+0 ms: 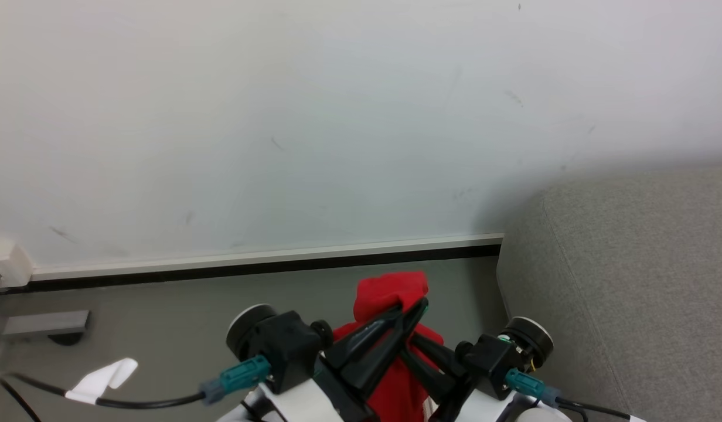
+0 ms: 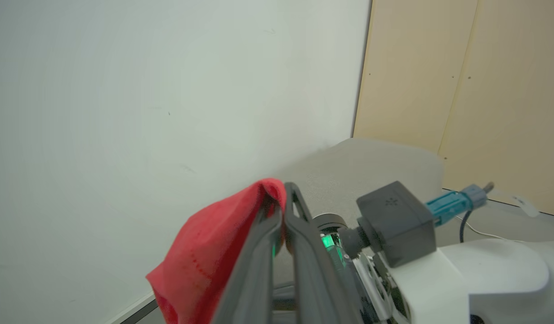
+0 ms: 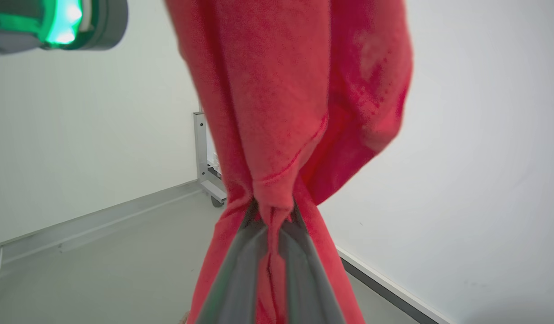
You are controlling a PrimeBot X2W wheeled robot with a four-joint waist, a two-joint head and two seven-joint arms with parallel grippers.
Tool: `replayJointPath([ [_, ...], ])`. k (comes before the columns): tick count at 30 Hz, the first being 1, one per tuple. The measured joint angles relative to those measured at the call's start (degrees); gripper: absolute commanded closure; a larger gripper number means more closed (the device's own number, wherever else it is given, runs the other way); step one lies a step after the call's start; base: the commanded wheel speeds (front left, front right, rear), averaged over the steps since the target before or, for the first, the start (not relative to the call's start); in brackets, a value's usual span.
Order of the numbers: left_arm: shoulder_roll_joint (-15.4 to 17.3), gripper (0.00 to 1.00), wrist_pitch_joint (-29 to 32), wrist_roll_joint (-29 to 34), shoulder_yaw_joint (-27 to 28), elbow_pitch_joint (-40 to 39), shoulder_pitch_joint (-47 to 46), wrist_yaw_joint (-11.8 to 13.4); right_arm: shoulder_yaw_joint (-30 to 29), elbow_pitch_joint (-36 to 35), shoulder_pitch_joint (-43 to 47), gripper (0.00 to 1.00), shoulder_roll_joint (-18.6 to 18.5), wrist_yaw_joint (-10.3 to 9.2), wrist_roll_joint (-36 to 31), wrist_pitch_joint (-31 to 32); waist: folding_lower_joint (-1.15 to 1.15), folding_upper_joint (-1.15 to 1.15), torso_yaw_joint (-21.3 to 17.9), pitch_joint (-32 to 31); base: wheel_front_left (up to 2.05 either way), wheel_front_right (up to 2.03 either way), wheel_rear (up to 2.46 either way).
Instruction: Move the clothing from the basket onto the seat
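A bright red piece of clothing (image 1: 390, 293) hangs in the air between my two grippers, low in the head view. My left gripper (image 1: 418, 306) is shut on its top fold; in the left wrist view the clothing (image 2: 214, 243) drapes over the closed fingertips (image 2: 283, 198). Just below, my right gripper (image 1: 409, 344) is shut on a bunched fold, and the clothing (image 3: 286, 103) hangs in front of the right wrist camera above the pinched gripper (image 3: 272, 215). The grey seat (image 1: 630, 281) lies to the right, also behind my left gripper (image 2: 371, 162). The basket is out of view.
A white wall (image 1: 337, 117) with a baseboard (image 1: 267, 261) stands close ahead. A black cable with a white tag (image 1: 100, 378) runs from my left gripper's camera through the air above the grey floor at the left, near a wall box (image 1: 3, 264). A metal leg on a caster (image 3: 205, 171) stands by the wall.
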Motion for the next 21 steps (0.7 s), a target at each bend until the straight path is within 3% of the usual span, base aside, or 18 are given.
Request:
replayJointPath([
  [3, 0.5, 1.0, -0.2, 0.0, 0.5, 0.6, 0.0, 0.5, -0.4, -0.1, 0.2, 1.0, -0.2, 0.0, 1.0, -0.4, 0.0, 0.0, -0.6, 0.0, 0.0, 0.0, 0.0],
  [4, 0.6, 0.75, -0.5, 0.0, 0.7, 0.8, 0.0, 0.7, -0.8, -0.1, 0.3, 1.0, -0.3, 0.0, 1.0, -0.7, 0.0, 0.0, -0.8, 0.1, 0.0, 0.0, 0.0],
  [6, 0.7, 0.46, -0.9, 0.1, 0.9, 1.4, 0.1, 0.9, -2.2, -0.4, 0.4, 1.0, -0.7, -0.01, 1.5, -1.2, 0.0, 0.0, -1.4, 0.2, 0.0, 0.0, 0.0],
  [7, 0.8, 0.06, -1.1, 0.1, 1.0, 1.8, 0.3, 1.0, -2.7, -0.6, 0.5, 1.0, -0.9, -0.01, 1.6, -1.3, 0.0, 0.0, -1.7, 0.3, 0.0, 0.0, 0.0],
  [8, 0.9, 0.0, -1.5, 0.3, 1.1, 2.3, 0.4, 1.3, -3.5, -0.9, 0.6, 1.0, -1.2, -0.01, 2.0, -1.3, 0.0, 0.0, -2.0, 0.4, 0.0, 0.0, 0.0],
  [21, -0.4, 0.0, -7.6, 1.3, -0.6, 11.5, 2.6, 0.3, -16.8, -7.5, 1.8, 1.0, -5.5, -0.01, 1.1, -0.5, 0.0, 0.0, -10.1, 2.6, 0.0, 0.0, 0.0],
])
